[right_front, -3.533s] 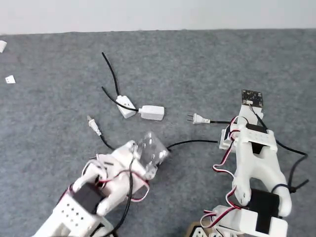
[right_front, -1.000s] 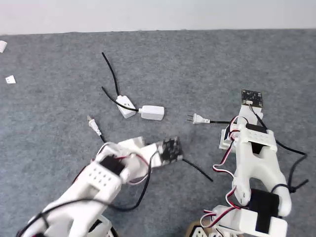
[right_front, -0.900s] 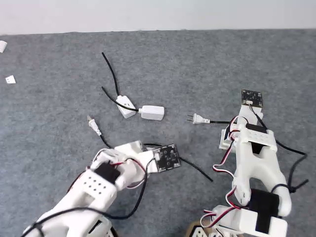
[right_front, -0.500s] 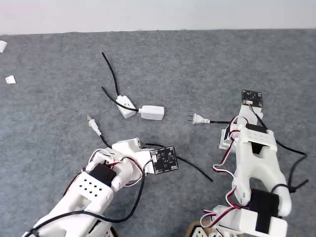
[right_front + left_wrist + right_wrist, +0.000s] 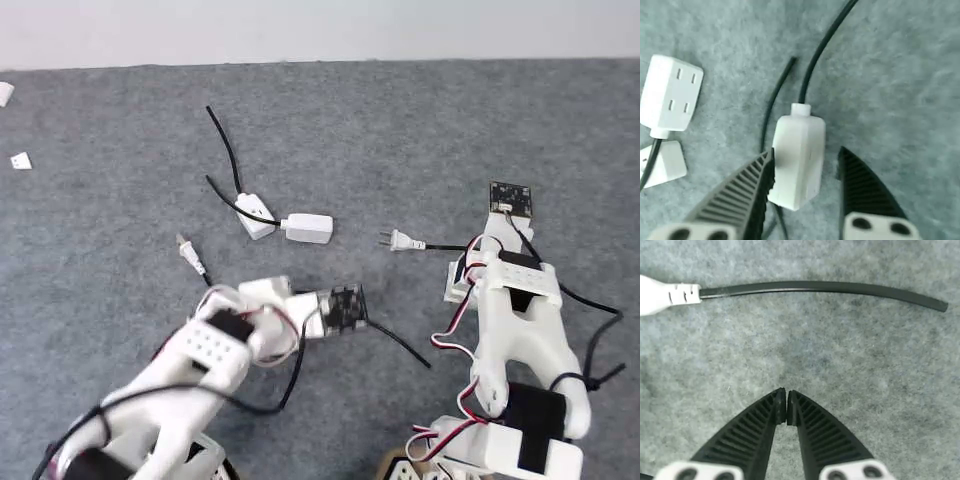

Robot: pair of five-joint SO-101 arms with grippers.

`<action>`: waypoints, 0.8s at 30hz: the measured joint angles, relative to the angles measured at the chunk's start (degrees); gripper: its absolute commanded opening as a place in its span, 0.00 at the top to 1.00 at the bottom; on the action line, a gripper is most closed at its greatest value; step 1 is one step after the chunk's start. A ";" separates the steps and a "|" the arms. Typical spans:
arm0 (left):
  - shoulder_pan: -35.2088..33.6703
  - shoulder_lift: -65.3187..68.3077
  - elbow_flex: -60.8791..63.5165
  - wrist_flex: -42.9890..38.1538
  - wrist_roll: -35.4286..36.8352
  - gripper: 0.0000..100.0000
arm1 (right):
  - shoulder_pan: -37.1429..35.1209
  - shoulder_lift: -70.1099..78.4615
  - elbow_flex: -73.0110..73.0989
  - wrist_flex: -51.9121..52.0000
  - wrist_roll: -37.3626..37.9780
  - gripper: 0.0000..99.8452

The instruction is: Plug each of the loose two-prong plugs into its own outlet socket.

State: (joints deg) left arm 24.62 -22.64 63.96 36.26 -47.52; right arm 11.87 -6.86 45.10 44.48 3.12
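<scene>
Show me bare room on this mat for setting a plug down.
The grey mat is barest along its far side, beyond the white two-prong plug and the right arm. Also free: the left stretch between small white scraps and the other white plug. Crowded: the middle, around two white outlet blocks and black cords.

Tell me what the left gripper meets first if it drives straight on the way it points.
Most likely the white corded block, which lies between the fingers of the open left gripper. Behind it is the grey carpet. Depth is hard to judge.
</scene>
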 measured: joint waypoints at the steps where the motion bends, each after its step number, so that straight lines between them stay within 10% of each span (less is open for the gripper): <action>1: -0.35 2.73 -2.02 -0.09 0.00 0.90 | 0.00 0.00 0.00 0.00 0.00 0.99; 24: 1.93 8.35 -13.19 13.36 9.23 0.91 | 0.00 0.00 0.00 0.00 0.00 0.99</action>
State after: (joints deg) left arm 26.55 -14.29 50.77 49.63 -38.29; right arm 11.87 -6.86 45.10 44.48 3.12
